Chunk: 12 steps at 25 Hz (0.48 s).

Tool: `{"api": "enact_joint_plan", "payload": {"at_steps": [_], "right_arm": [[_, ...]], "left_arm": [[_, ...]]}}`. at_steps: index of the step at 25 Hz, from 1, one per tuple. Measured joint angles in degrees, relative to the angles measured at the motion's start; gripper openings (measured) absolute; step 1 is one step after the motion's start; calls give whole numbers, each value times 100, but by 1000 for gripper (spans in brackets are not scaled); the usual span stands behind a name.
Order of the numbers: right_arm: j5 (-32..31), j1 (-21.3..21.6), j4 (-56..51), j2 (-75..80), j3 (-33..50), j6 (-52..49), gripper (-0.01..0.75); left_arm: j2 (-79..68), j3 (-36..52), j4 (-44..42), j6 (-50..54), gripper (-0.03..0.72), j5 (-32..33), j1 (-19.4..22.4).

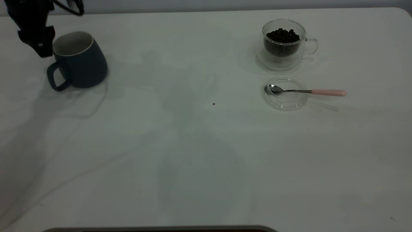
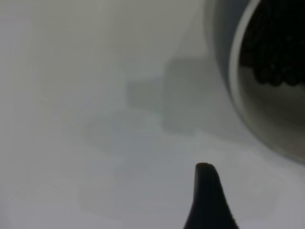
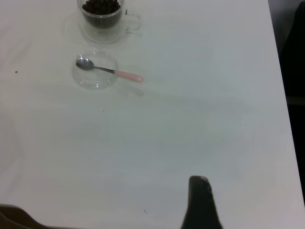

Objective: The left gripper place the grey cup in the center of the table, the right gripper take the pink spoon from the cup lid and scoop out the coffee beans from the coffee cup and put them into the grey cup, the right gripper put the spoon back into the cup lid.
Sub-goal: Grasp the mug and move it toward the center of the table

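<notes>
The grey cup stands upright at the table's far left, handle toward the front left. My left gripper hangs just left of its rim, close beside it; the cup's rim and white inside fill one side of the left wrist view. The coffee cup with coffee beans stands far right. In front of it lies the cup lid with the pink spoon, bowl in the lid, handle pointing right. My right gripper is outside the exterior view, high and well back from the lid.
A few dark specks lie on the white tabletop, one near the middle. The table's right edge shows in the right wrist view. A dark strip runs along the near edge.
</notes>
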State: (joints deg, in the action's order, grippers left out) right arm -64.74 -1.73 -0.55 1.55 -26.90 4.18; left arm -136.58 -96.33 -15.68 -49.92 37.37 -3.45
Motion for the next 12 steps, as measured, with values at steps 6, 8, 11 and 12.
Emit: {"api": "enact_joint_plan", "payload": {"at_steps": [6,8,11,12], "right_arm": [[0,0,0,0,0,0,573],[0,0,0,0,0,0,573],[0,0,0,0,0,0,573],[2,0,0,0,0,0,573]], "left_arm": [[-180,0,-4,-148,567,-353,-150],[-180,-5,-4,-148,567,-455,-271],[-180,-5,8,-148,567,-495,-510],[-180,-5,24,-148,567,-505,-600]]}}
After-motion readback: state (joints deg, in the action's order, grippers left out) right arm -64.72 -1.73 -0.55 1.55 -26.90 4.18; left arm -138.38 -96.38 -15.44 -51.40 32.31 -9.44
